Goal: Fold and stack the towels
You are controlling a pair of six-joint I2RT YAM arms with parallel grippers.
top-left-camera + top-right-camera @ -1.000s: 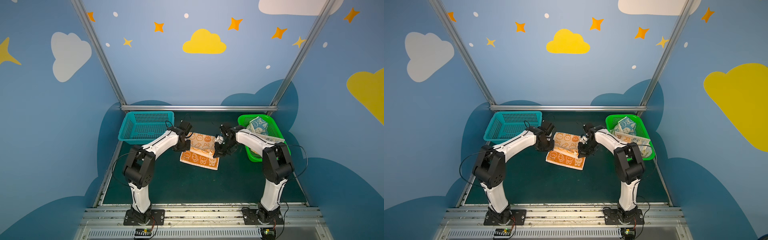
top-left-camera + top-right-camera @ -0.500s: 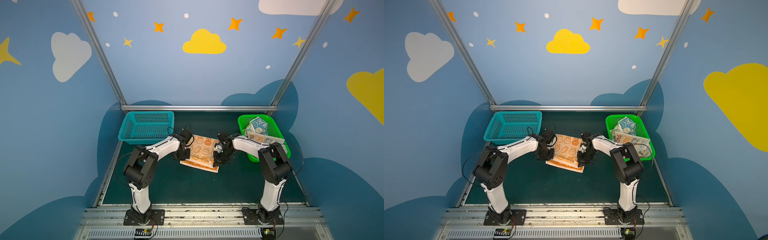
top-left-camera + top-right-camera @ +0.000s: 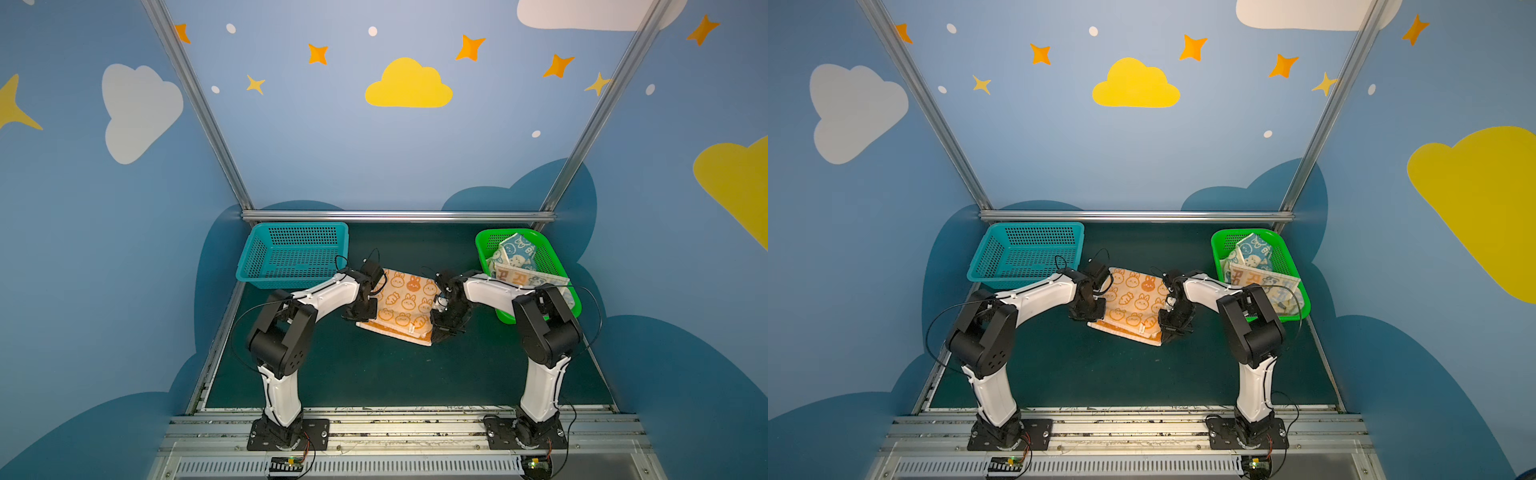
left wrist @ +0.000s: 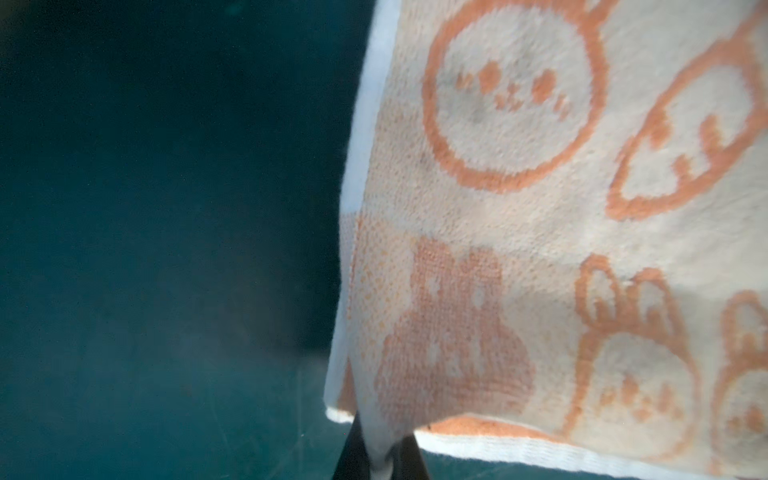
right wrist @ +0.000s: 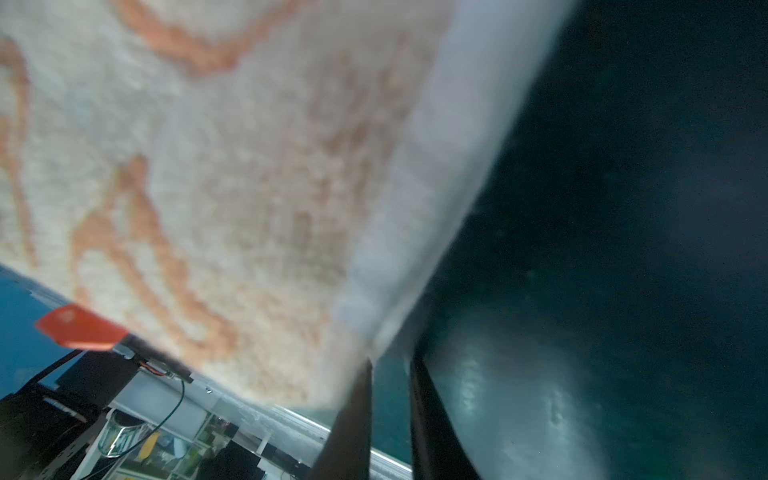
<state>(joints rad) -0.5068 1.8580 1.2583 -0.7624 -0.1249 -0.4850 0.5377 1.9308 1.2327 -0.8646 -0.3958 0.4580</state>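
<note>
The left gripper (image 4: 380, 442) stands narrow, with a corner of the orange towel (image 4: 540, 232) tucked between its fingers. The right gripper (image 5: 390, 365) shows a slim gap with mat visible through it and the towel's other near corner at its tips, so I cannot tell whether it grips. In both top views the orange towel (image 3: 405, 305) lies mid-table between the two baskets, doubled over, its upper layer stopping just short of the lower hem. The blue towel (image 3: 517, 251) and striped towel (image 3: 524, 277) sit crumpled in the green basket (image 3: 482, 245); the teal basket (image 3: 291, 227) stands far left.

The likely trouble is the letting go. Terry loops may cling to a finger (they snag easily), and a rising arm would drag that corner back and open the fold. The right corner looks raised off the mat, so it may flop askew.

The mat (image 3: 374, 374) is dark green, smooth and faintly shiny. Blue walls painted with clouds and stars enclose it, framed by metal posts.
</note>
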